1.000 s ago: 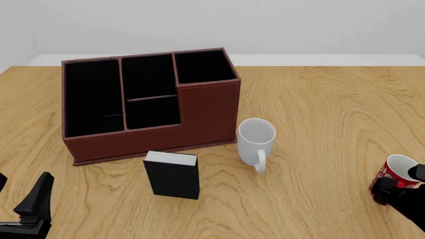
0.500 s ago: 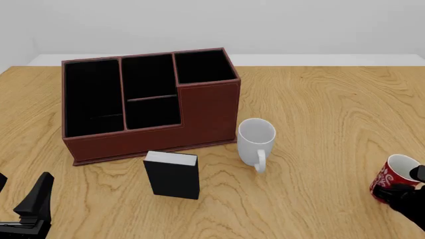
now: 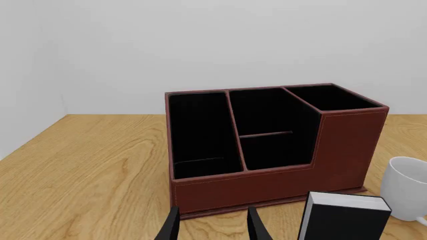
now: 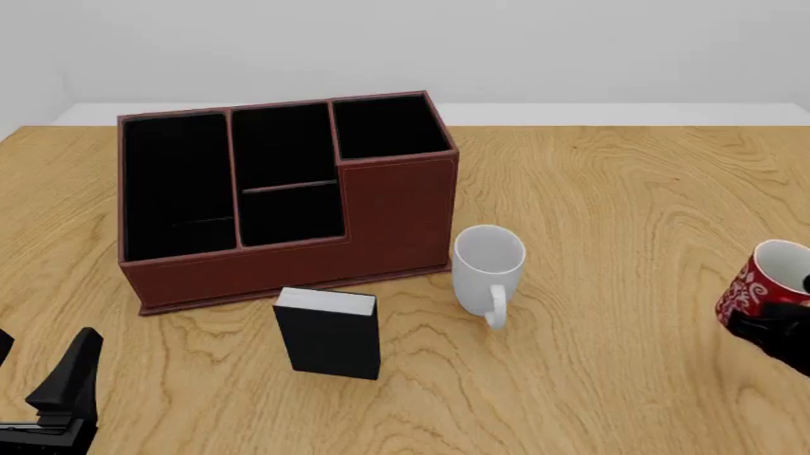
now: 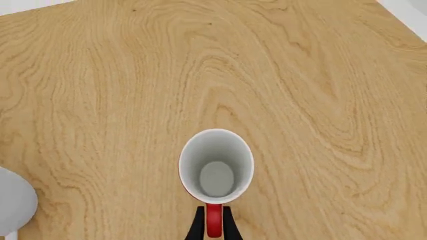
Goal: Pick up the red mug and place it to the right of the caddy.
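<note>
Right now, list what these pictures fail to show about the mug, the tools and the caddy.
- Red mug: front view's right edge cuts it; the base is hidden by the right tool.
- Right tool: front view shows only a dark part; the wrist view shows just the fingertips on the mug's handle.
- Left tool: the frame's bottom cuts its fingers.
- Caddy: compartment floors are lost in black lining.
- White mug: cut by the left wrist view's edge.

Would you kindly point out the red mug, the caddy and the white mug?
red mug (image 4: 769, 280), front view, on its patterned side.
caddy (image 4: 398, 213), front view, on its tall front wall.
white mug (image 4: 487, 265), front view, on its outer wall.
</note>
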{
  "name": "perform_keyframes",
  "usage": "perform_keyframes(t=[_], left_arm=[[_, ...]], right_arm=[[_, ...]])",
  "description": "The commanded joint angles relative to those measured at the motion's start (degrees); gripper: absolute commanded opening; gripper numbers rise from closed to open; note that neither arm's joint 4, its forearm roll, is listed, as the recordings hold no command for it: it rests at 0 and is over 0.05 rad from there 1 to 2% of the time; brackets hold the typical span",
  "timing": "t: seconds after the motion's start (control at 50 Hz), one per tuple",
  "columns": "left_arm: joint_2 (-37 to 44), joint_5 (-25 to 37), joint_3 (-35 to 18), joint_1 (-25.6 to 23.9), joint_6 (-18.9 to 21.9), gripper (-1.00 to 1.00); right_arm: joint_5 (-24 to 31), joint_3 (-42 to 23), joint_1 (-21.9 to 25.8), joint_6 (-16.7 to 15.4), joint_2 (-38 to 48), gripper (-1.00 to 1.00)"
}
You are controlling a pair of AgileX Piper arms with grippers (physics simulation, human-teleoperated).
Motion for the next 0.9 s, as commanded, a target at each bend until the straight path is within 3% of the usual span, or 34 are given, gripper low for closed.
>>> perform_keyframes(t=[0.02, 0.26, 0.66, 0.9], left_arm=[[0.0, 0.0, 0.0, 0.0, 0.0, 1.00], [0.0, 0.0, 0.0, 0.0, 0.0, 1.00], [0.0, 0.0, 0.0, 0.0, 0.0, 1.00], [0.0, 0.0, 0.0, 0.0, 0.0, 1.00]], right_arm=[[2.9, -8.8, 2.9, -0.2, 0.0, -1.00], [1.5, -18.8, 8.0, -0.9, 7.6, -1.00], [-4.4, -31.4, 15.8, -2.7, 25.9, -1.00], [-5.3, -37.9, 19.0, -3.6, 35.2, -1.00]])
